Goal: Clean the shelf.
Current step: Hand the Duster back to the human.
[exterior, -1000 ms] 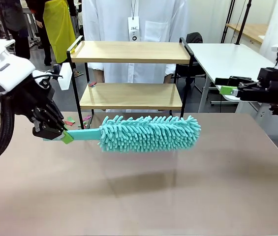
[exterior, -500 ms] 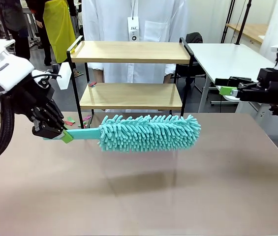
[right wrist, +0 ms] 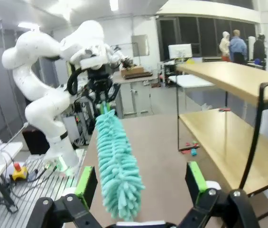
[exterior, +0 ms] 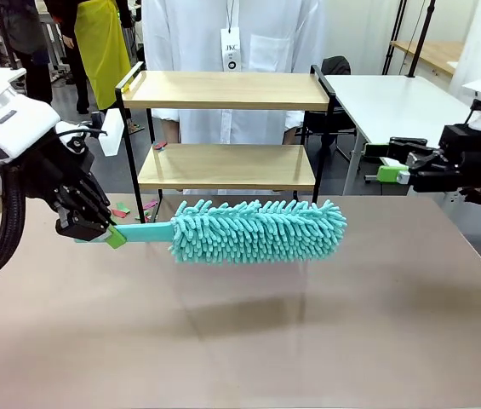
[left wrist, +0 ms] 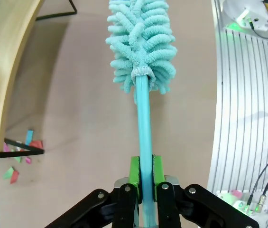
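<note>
My left end effector (exterior: 114, 236): clamped tight on the flat turquoise handle (left wrist: 144, 128) of a microfibre duster (exterior: 257, 230), green pads (left wrist: 134, 171) pressed to either side of it in the left wrist view. The duster is carried level above the counter (exterior: 308, 324), its shaggy turquoise head pointing toward my right side, just in front of the shelf.

My right end effector (exterior: 375, 164): spread wide, holding nothing, poised at the right edge beyond the shelf's right end. In the right wrist view its green pads (right wrist: 87, 183) stand well apart with the duster head (right wrist: 117, 166) seen between them farther off.

Shelf (exterior: 227, 128): small two-tier rack at the far edge of the counter. Two light wood boards, upper (exterior: 227, 89) and lower (exterior: 227, 166), in a thin black metal frame with raised rails at each end. A small reddish scrap (exterior: 160, 146) lies at the left end of the lower board.

Counter: large, tan, matt. Small coloured paper scraps (exterior: 125, 209) lie near the shelf's left leg.

Room: a person in a white coat (exterior: 231, 38) with a hanging badge stands right behind the shelf. A white table (exterior: 393, 102) stands to the right. A yellow apron (exterior: 102, 43) shows farther off at the left.
</note>
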Motion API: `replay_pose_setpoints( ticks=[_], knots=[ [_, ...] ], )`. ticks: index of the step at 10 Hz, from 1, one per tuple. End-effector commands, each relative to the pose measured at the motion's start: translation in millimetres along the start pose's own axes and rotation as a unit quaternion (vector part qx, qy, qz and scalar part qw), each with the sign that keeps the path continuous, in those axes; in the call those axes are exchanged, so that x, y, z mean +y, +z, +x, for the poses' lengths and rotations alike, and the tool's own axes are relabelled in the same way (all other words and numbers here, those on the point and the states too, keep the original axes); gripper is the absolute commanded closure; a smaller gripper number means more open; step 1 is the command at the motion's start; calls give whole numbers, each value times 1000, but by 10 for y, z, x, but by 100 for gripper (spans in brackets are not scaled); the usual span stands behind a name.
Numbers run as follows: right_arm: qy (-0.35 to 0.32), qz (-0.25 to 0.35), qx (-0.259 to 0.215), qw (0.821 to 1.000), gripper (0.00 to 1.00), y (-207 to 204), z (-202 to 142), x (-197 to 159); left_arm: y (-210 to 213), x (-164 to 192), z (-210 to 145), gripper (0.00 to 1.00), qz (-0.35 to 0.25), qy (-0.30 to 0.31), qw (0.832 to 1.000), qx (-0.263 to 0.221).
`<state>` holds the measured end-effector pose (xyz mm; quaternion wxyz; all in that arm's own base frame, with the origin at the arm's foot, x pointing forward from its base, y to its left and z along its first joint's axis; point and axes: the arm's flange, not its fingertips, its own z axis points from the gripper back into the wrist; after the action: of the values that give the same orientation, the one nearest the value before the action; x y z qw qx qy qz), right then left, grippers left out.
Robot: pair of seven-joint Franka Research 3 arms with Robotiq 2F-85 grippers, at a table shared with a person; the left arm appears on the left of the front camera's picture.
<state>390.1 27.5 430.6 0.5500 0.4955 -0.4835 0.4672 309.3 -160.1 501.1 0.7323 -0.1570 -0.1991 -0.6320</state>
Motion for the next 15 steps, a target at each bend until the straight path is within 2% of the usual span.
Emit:
replay_pose_setpoints(
  ticks=[1,3,6,8,15],
  knots=[
    [26,9,14,1000,0,16,-198,65,11,-21,11,87,-2,6,1000,-5],
    [25,-3,39,999,0,-83,-419,178,11,-21,11,87,-2,6,1000,-5],
    [7,-28,46,998,0,-142,-716,237,11,-21,11,87,-2,6,1000,-5],
    [-8,-26,38,999,0,-200,-811,206,11,-21,11,87,-2,6,1000,-5],
    [-45,6,3,999,0,-856,-1069,262,11,-21,11,87,-2,6,1000,-5]
  ],
)
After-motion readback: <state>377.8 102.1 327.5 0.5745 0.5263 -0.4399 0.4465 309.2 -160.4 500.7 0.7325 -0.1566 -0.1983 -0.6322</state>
